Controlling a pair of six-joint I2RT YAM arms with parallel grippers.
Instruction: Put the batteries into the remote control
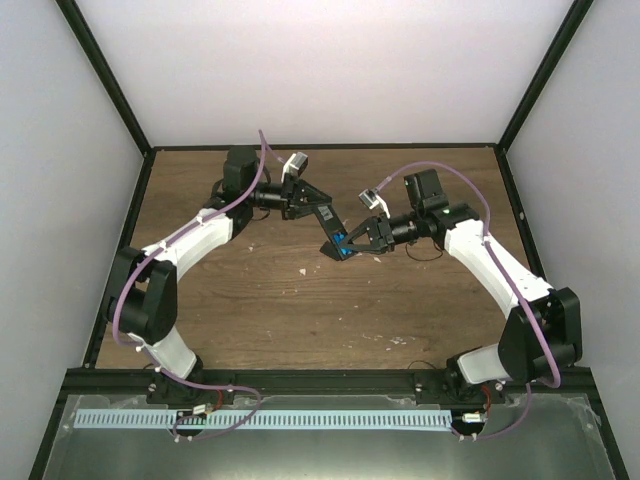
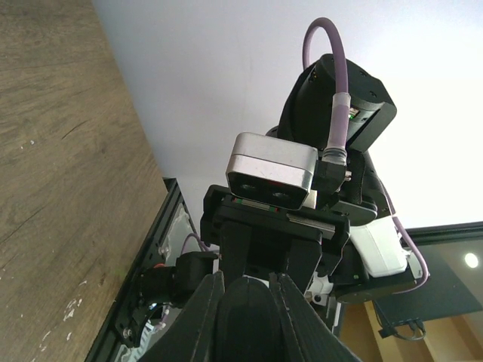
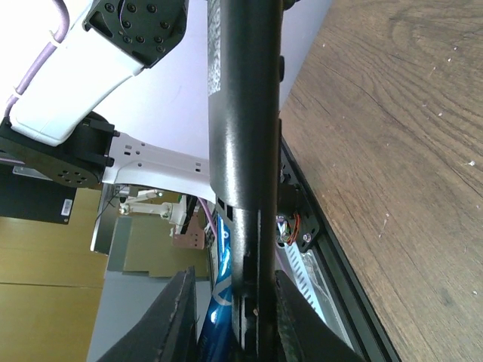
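Arms are converging above the table (image 1: pixel 250 300), the left gripper (image 1: pixel 320 216) clamping the tilted remote control (image 3: pixel 241 113) aloft, the right gripper (image 1: pixel 352 240) with narrowly parted fingers around one blue battery (image 3: pixel 217 302) against its lower end.

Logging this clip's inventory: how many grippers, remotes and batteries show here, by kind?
grippers: 2, left gripper and right gripper
remote control: 1
blue battery: 1 sure; a second cannot be told
Total: 4

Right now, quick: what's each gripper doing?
Left gripper: closed on the remote control.
Right gripper: partly open around a blue battery, against the remote control.
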